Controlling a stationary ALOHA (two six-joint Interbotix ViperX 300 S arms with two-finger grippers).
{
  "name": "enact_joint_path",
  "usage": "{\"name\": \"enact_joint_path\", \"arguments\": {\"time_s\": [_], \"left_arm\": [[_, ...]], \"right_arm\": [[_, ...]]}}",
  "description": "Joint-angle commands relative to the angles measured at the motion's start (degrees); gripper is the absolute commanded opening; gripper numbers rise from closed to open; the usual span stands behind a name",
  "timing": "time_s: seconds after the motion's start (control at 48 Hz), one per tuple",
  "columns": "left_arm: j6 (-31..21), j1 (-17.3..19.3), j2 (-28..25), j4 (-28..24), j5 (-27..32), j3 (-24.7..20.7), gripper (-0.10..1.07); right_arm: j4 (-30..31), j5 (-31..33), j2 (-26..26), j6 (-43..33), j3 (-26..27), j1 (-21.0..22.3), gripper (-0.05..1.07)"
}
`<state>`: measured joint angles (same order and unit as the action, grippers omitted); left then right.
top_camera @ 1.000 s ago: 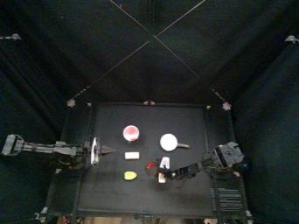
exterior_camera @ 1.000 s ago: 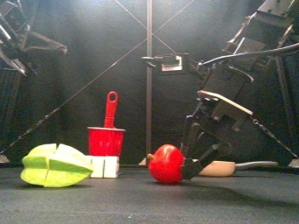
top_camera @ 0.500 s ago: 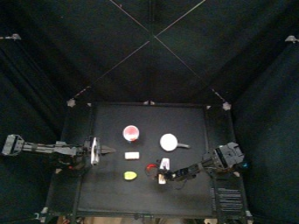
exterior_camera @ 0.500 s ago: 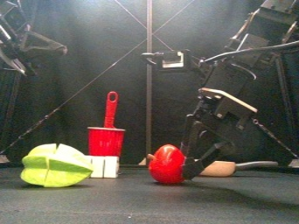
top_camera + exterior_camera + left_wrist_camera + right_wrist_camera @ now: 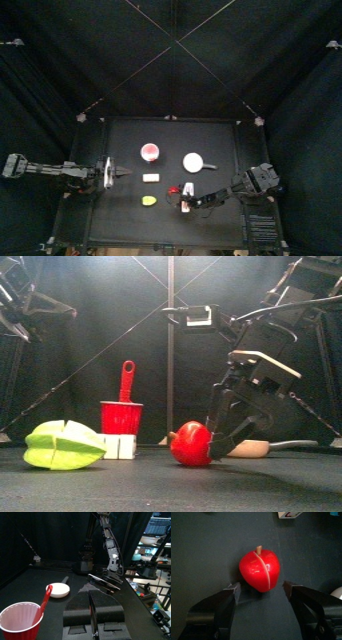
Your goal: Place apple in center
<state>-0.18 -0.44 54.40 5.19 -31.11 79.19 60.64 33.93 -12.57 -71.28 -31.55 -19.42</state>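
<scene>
Right wrist view gives me the clearest read: the apple (image 5: 260, 569) lies on the black table (image 5: 204, 547), stem up in the picture, with my right gripper (image 5: 262, 592) spread wide and its 2 jaws standing just short of the fruit, 1 to either side, neither touching it.

From the front camera, the right gripper (image 5: 222, 439) hangs tilted down toward the apple (image 5: 191, 443), which sits on the tabletop well back from the front edge. To its left stand a small white block (image 5: 120, 447) and a red cup (image 5: 122, 416) with a red stick poking out of it (a spoon or a straw, I cannot say which), and further left lies the yellow-green lump (image 5: 63, 445). A pale, flat thing (image 5: 254, 447) shows behind the gripper.

From above, the apple (image 5: 178, 203) is a tiny red dot in the front part of the table (image 5: 127, 135), between the yellow-green lump (image 5: 147, 201) and the right gripper (image 5: 191, 201). The table's middle holds the red cup, the white block and a white pan.

The left arm rests at the table's left side; its gripper (image 5: 93, 614) shows its jaws pressed together.
</scene>
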Motion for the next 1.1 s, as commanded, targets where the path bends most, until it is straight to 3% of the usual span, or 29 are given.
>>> {"name": "enact_joint_path", "arguments": {"time_s": [0.0,1.083], "left_arm": [[0.09,0.09,-0.26,0.0,-0.53,-0.79,0.0],[0.09,0.09,-0.35,-0.09,-0.53,-0.79,0.0]], "right_arm": [[-0.62,0.0,2.02,0.0,1.41,-0.18,0.98],[-2.9,0.0,0.09,0.0,3.43,-1.85,0.98]]}}
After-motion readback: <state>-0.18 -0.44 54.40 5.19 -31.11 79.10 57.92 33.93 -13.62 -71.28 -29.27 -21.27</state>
